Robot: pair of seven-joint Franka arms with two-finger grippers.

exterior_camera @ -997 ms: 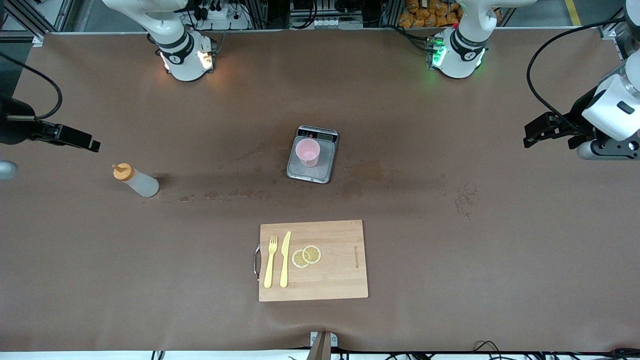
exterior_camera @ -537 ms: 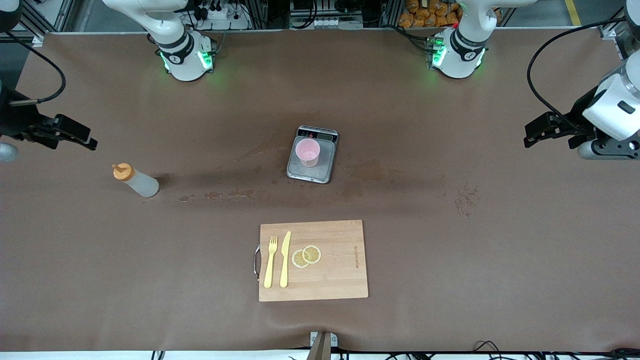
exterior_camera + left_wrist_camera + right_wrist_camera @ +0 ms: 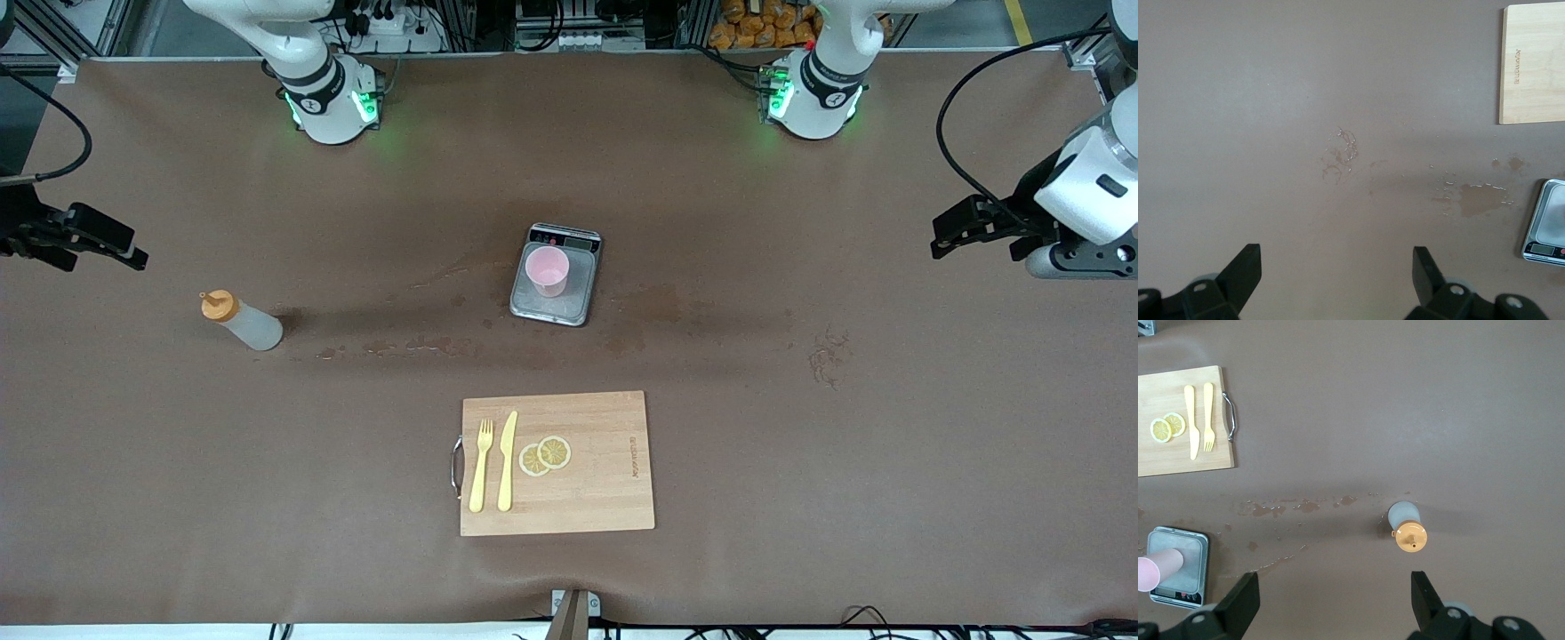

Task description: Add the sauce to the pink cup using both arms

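- The right gripper (image 3: 133,258) hangs with fingers (image 3: 1241,603) spread wide and nothing held, over the table's right-arm end, near the sauce bottle (image 3: 242,322).
- The left gripper (image 3: 944,240) is likewise spread and empty, over the left-arm end.
- The bottle stands upright on the table (image 3: 800,462).
- The pink cup (image 3: 546,270) sits on the grey scale (image 3: 556,274) mid-table.
- Nearer the front camera lies a cutting board (image 3: 587,471) with fork (image 3: 480,465), knife (image 3: 507,460) and lemon slices (image 3: 544,455).

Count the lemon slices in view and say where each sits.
2. Both lemon slices lie overlapping on the wooden cutting board, beside the yellow knife. Nothing suggests more are hidden.
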